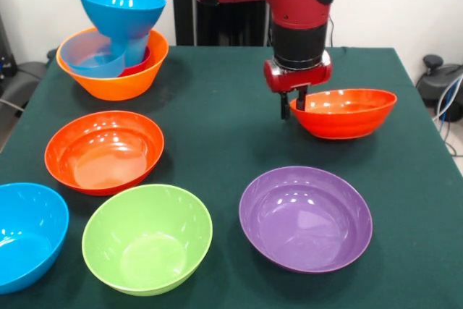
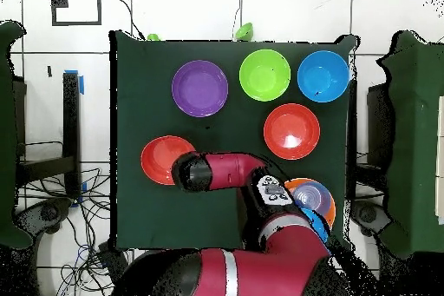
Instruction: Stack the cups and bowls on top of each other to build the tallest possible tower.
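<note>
My gripper (image 1: 292, 103) is shut on the near-left rim of a red-orange bowl (image 1: 346, 113) at the table's right; one finger is inside the rim, one outside, and the bowl sits slightly tilted. In the overhead view this bowl (image 2: 160, 158) shows beside my wrist, which hides the gripper. At the far left an orange bowl (image 1: 116, 81) holds a light-blue cup (image 1: 88, 56) and a bit of a red cup (image 1: 141, 64), with a blue bowl (image 1: 121, 6) perched on top. Loose bowls: red-orange (image 1: 105, 151), lime green (image 1: 147, 238), blue (image 1: 25, 233), purple (image 1: 305, 217).
The dark green table (image 1: 217, 99) has its right edge close behind the held bowl. The four loose bowls line the near half of the table. In the overhead view the stack (image 2: 308, 195) lies partly under my arm (image 2: 234, 175).
</note>
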`<action>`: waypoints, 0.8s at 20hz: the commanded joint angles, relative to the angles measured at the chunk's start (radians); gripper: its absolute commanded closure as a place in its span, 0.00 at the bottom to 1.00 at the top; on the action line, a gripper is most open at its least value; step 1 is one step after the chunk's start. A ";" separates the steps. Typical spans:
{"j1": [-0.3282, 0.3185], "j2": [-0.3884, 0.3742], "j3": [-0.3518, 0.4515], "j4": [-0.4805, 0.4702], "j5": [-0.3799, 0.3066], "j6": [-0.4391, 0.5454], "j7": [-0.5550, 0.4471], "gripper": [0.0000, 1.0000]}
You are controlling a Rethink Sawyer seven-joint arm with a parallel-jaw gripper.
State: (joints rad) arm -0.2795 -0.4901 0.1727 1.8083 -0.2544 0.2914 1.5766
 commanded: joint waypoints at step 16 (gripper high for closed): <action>-0.180 -0.527 0.087 0.234 0.056 0.695 -0.167 1.00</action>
State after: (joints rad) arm -0.4375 -0.8517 0.1830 1.9695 -0.2345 0.7029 1.5766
